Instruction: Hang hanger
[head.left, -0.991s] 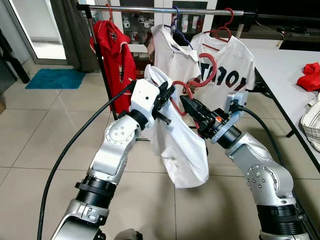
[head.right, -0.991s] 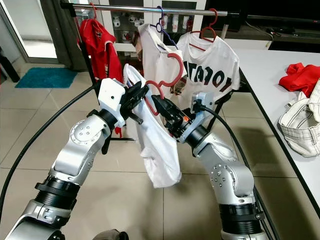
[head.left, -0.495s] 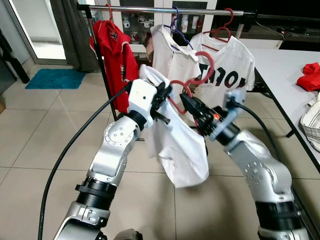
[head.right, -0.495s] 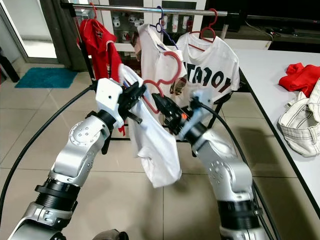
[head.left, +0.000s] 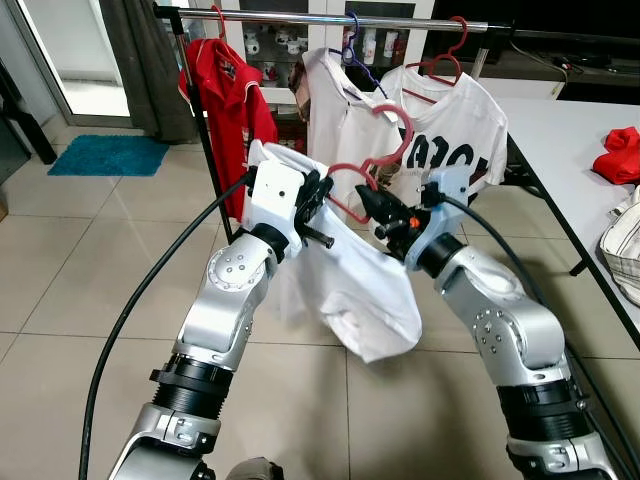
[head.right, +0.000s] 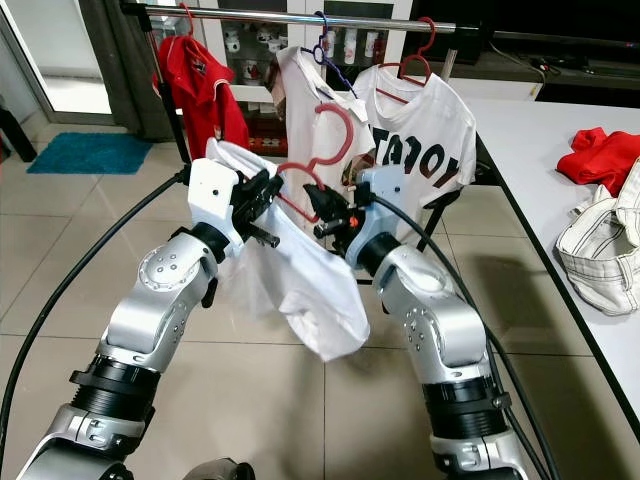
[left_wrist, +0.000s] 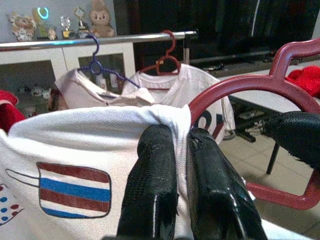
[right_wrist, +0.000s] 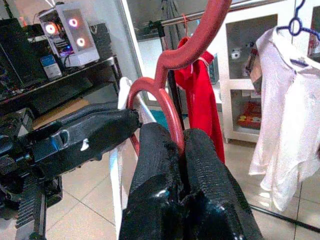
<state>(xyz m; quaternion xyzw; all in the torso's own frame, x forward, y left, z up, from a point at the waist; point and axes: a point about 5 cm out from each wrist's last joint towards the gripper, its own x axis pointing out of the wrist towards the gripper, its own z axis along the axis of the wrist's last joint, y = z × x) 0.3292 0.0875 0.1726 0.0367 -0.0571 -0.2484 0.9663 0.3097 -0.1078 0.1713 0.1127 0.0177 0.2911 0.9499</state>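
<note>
Left eye view: both arms are up in front of the clothes rail (head.left: 330, 18), the left end effector (head.left: 318, 193) clamped on a fold of the white shirt (head.left: 350, 290) and the right end effector (head.left: 372, 207) pinched tight on the red hanger (head.left: 385, 150). The hanger's hook curls upward, below the rail and not on it. Shirt droops between the arms, above the tiled floor (head.left: 80, 260).

My arms: silver cast shells, black ribbed joint rings, visible screws. White wrist housing behind left hand (head.left: 322, 192); black cable trails from each wrist.
</note>
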